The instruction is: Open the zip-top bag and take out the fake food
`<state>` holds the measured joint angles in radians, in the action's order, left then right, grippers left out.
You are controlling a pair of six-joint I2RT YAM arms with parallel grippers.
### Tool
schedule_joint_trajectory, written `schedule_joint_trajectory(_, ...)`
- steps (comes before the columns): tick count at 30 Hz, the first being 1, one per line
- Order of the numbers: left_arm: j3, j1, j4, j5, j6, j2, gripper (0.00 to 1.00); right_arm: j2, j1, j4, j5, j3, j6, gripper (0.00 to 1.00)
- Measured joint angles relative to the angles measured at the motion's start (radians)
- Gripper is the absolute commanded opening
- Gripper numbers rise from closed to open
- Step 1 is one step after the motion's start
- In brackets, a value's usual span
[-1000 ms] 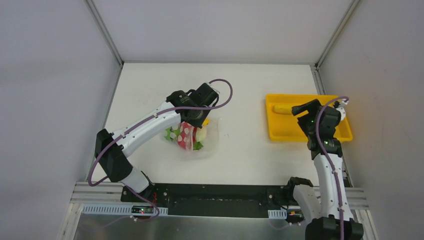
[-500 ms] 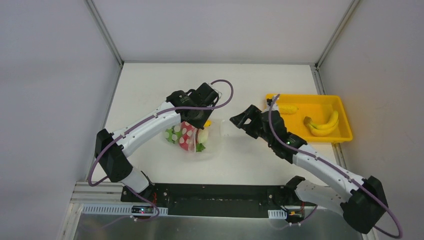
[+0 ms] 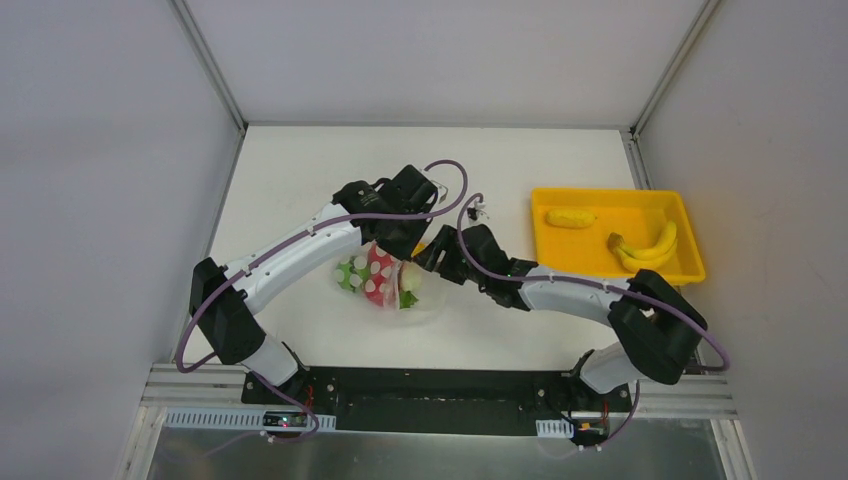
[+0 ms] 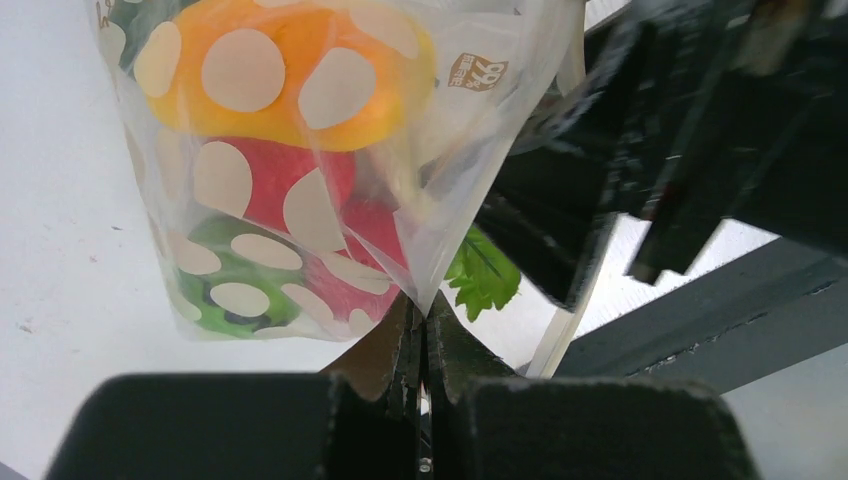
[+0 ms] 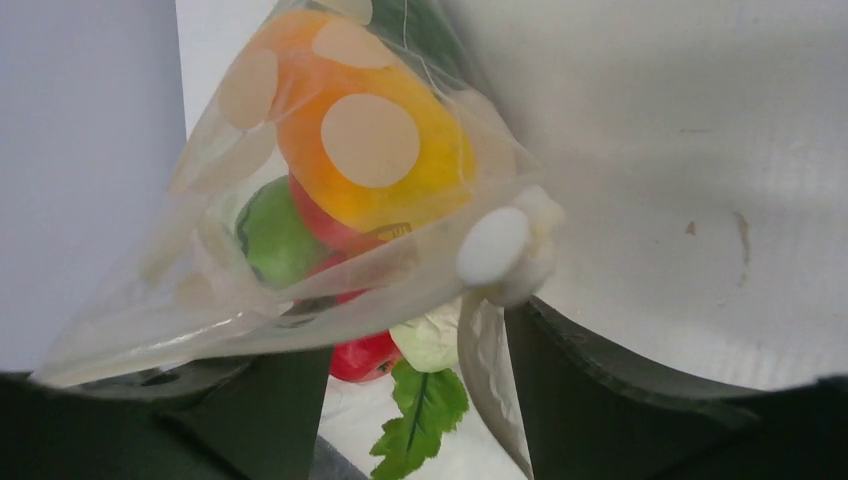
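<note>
The bag point(image 3: 385, 282) sits left of the table's point(image 3: 300, 170) middle, with one edge pinched and lifted by the left gripper point(image 4: 420, 345), whose jaws are pressed together on the film. Most of the food is still inside it: an orange piece point(image 5: 380, 150), a red apple point(image 5: 360, 357), a green piece point(image 5: 272, 235) and a white piece point(image 5: 428, 340) with a leaf point(image 5: 420, 410). A banana point(image 3: 645, 250) and a corn point(image 3: 570, 217) already lie in the tray point(image 3: 690, 272), well apart to the right, so you are partway through. The mouth looks open.

The bag's long axis seems to run left to right across the table, closed end left, mouth facing the right arm. The slack film makes this uncertain.

Your right gripper point(image 3: 432, 262) is at that mouth with its jaws spread and the food and film between them. Nothing is clearly pinched yet.
</note>
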<state>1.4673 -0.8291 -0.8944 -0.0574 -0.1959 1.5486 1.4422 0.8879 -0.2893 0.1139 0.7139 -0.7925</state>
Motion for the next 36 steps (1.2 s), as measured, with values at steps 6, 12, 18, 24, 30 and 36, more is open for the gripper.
schedule_joint_trajectory(6,0.000,0.000,0.000,0.007,-0.003,0.000,0.00,0.126,0.033,-0.061,-0.001,0.032,-0.010,0.68)
schedule_joint_trajectory(12,0.000,0.000,0.000,0.029,-0.005,0.000,0.00,0.203,0.053,-0.093,0.003,0.034,-0.012,0.70)
schedule_joint_trajectory(18,0.001,0.000,-0.001,0.023,-0.006,0.003,0.00,0.167,0.070,-0.048,0.076,0.026,-0.032,0.73)
schedule_joint_trajectory(24,0.004,0.000,-0.002,0.020,-0.006,0.004,0.00,-0.069,0.071,0.105,0.178,0.015,-0.028,0.74)
schedule_joint_trajectory(30,0.011,0.000,-0.005,0.020,-0.006,0.012,0.00,-0.230,0.073,0.250,0.196,0.026,-0.022,0.74)
schedule_joint_trajectory(36,0.011,0.000,-0.005,0.021,-0.006,0.021,0.00,-0.330,0.080,0.295,0.151,0.026,-0.014,0.73)
